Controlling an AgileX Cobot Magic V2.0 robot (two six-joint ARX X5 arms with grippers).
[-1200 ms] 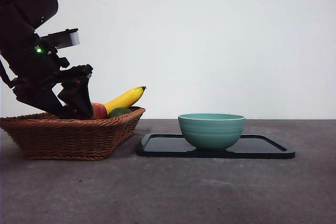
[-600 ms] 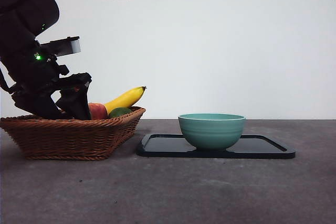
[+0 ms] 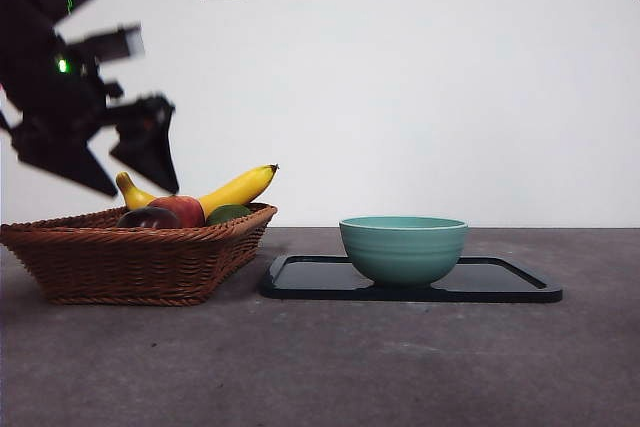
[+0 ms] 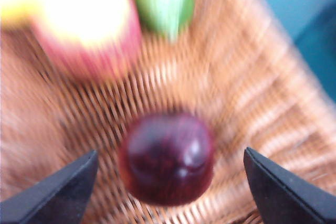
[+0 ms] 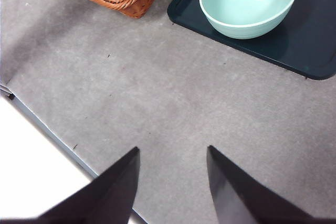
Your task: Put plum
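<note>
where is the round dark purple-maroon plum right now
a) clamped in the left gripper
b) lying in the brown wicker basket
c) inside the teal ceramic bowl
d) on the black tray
b: the round dark purple-maroon plum lies on the weave of the brown wicker basket, between the open jaws of the left gripper, which do not touch it.

The left black two-jaw gripper [image 3: 135, 162] hangs in the air on its big dark arm, tilted with its tips pointing down — its jaws are spread wide apart and hold nothing. The right black two-jaw gripper [image 5: 173, 153] waits up high with its jaws apart too — nothing sits between them.
</note>
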